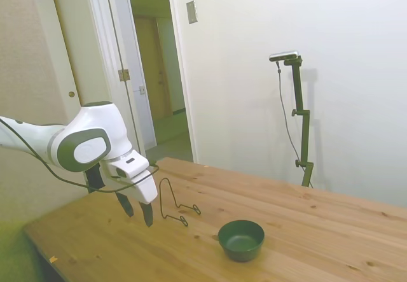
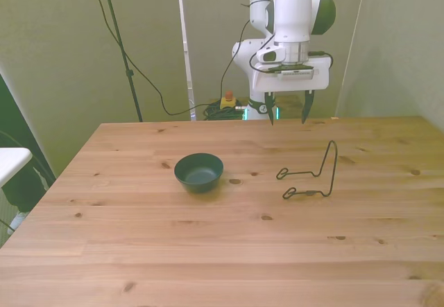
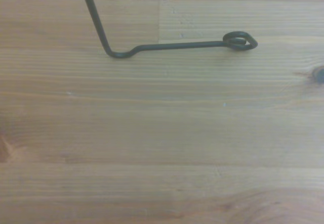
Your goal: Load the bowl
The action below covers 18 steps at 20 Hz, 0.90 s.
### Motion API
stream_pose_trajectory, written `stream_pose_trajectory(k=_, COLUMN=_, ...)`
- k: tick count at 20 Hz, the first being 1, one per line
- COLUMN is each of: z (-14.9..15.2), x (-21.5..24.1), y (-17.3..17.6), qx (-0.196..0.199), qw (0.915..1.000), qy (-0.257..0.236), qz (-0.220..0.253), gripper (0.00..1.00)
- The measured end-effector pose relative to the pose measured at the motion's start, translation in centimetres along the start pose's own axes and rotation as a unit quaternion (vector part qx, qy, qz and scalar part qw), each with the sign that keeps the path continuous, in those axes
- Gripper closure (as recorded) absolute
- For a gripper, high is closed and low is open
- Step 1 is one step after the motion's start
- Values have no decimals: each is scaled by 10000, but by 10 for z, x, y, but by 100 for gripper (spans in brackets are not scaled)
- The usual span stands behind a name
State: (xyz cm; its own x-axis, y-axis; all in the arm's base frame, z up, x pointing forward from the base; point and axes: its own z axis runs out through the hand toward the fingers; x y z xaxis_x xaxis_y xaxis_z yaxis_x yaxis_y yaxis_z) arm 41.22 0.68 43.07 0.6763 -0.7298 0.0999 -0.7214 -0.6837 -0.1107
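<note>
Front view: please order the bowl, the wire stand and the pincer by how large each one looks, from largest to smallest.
1. Pincer, with its white body.
2. Wire stand; its outline spans nearly as much, so the first two are close.
3. Bowl, smallest.

The pincer is farther from the camera, so real sizes may differ.

We see black wire stand point(image 1: 173, 200) upright on wooden table point(image 1: 331, 231), arched loop rising, two feet flat on planks. In front view, stand point(image 2: 320, 174) sits toward front view's right, feet ending in small curled loops. Wrist view gives us one foot point(image 3: 172, 45) close up, with its curled end, lying along wood grain. Behind table in side view we note white door frame point(image 1: 181, 72), open doorway, small grey wall plate point(image 1: 191, 12). Front view shows cables on floor point(image 2: 215, 110) and small yellow device with red top point(image 2: 227, 100).
</note>
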Motion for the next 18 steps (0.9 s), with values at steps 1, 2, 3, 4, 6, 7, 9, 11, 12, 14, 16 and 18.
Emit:
stream_pose_trajectory(k=1, z=0, x=0, y=0, qx=-4, qw=10000, qy=-3, qz=1, gripper=0)
stream_pose_trajectory(k=2, z=1, x=2, y=1, qx=-7, qw=10000, qy=-15, qz=21, gripper=0)
stream_pose_trajectory(k=3, z=2, x=5, y=4, qx=-14, qw=10000, qy=-25, qz=59, gripper=0)
stream_pose_trajectory(k=4, z=3, x=9, y=7, qx=-30, qw=9999, qy=-22, qz=95, gripper=0)
stream_pose_trajectory(k=6, z=4, x=22, y=16, qx=-78, qw=9998, qy=12, qz=155, gripper=0)
stream_pose_trajectory(k=7, z=4, x=28, y=20, qx=-104, qw=9998, qy=31, qz=174, gripper=0)
stream_pose_trajectory(k=9, z=5, x=40, y=24, qx=-117, qw=9997, qy=29, qz=223, gripper=0)
stream_pose_trajectory(k=11, z=6, x=52, y=27, qx=-140, qw=9997, qy=32, qz=220, gripper=0)
stream_pose_trajectory(k=12, z=6, x=58, y=28, qx=-174, qw=9996, qy=54, qz=201, gripper=0)
stream_pose_trajectory(k=14, z=7, x=69, y=28, qx=-235, qw=9995, qy=95, qz=191, gripper=0)
stream_pose_trajectory(k=16, z=9, x=80, y=28, qx=-320, qw=9992, qy=133, qz=180, gripper=0)
stream_pose_trajectory(k=18, z=9, x=94, y=31, qx=-455, qw=9987, qy=147, qz=172, gripper=0)
